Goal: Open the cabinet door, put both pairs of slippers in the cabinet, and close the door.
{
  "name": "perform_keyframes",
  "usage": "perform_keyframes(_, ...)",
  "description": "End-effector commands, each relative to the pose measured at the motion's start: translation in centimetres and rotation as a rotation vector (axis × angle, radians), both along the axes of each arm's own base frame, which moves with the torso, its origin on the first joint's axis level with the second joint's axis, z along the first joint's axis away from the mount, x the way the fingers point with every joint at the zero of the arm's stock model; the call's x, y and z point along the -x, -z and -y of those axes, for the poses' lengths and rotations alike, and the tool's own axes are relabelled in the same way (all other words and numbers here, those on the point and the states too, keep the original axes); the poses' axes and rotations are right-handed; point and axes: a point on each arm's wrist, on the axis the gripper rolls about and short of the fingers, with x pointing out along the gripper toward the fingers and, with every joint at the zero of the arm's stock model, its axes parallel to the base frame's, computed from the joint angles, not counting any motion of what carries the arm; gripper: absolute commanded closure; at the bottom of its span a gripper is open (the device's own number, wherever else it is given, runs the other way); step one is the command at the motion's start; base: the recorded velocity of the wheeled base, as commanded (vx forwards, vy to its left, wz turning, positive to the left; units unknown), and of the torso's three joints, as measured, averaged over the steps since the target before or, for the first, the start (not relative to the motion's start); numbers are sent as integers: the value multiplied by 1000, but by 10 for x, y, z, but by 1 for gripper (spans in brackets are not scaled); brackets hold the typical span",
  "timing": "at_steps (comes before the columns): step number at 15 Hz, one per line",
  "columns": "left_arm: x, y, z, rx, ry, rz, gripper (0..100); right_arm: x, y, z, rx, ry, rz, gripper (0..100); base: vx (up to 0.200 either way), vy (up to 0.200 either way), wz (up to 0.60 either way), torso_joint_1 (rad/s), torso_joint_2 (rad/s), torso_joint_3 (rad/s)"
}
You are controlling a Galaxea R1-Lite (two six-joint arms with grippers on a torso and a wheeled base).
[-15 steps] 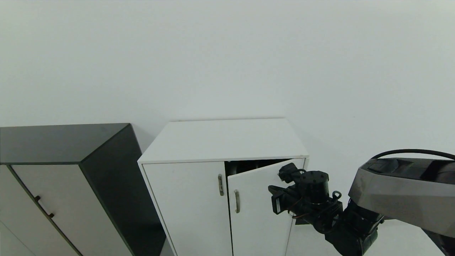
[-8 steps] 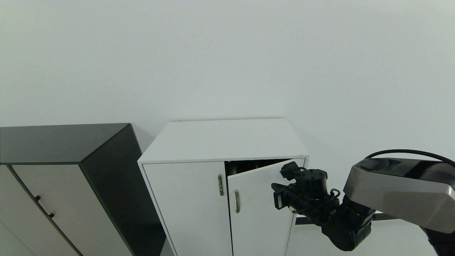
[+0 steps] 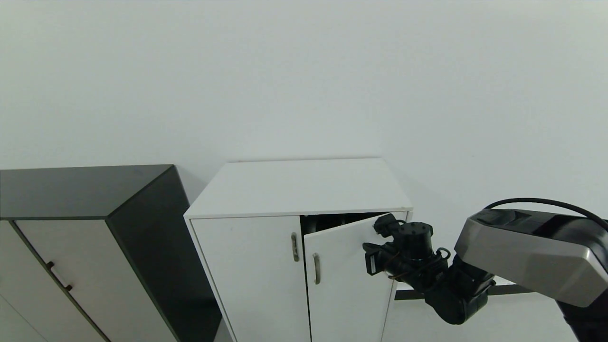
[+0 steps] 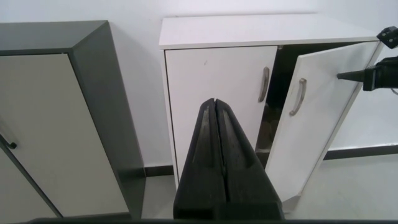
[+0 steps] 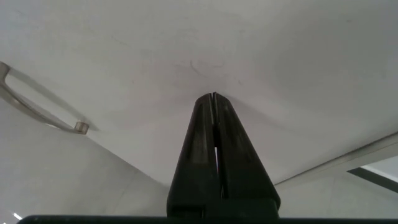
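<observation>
Over the last second our right arm has lowered a little and pushed in toward the white cabinet point(image 3: 294, 187), bringing the right gripper point(image 5: 213, 98) up against the outer face of the cabinet door point(image 3: 346, 275). That door has not swung yet. It hangs at the same angle as a second ago, partly open, with its free edge standing out from the cabinet front and its top corner still short of the frame.

The right gripper's two fingers are pressed flat together with nothing between them. In the right wrist view their tips look to be touching, or all but touching, the white door panel, to one side of the metal handle point(image 5: 37, 102). The left gripper point(image 4: 214, 102) is also closed and empty. It is held well back from the cabinet and pointed at the left-hand door point(image 3: 247, 275), which is shut.

A dark cabinet point(image 3: 85, 190) stands just beside the white one, on our left, and a plain pale wall point(image 3: 304, 71) rises behind both. The gap behind the open door is dark, and we cannot tell what lies inside.

We judge this to be the closing step. The closed fingers are being used as a blunt pusher, and the next move is a steady press that follows the door's arc until it meets the frame.
</observation>
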Motion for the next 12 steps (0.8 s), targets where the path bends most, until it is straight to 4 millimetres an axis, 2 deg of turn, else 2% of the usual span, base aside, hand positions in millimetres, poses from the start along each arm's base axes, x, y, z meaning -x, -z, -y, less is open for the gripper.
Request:
perform_keyframes(1,0,0,0,0,0,0,100,-3,0,-2,-5,1,1,100,0,0,0,0,0,0)
perform_keyframes(12,0,0,0,2,0,0,100,-17,-7,2,-13,28,14,100,0,0,0,0,0,0)
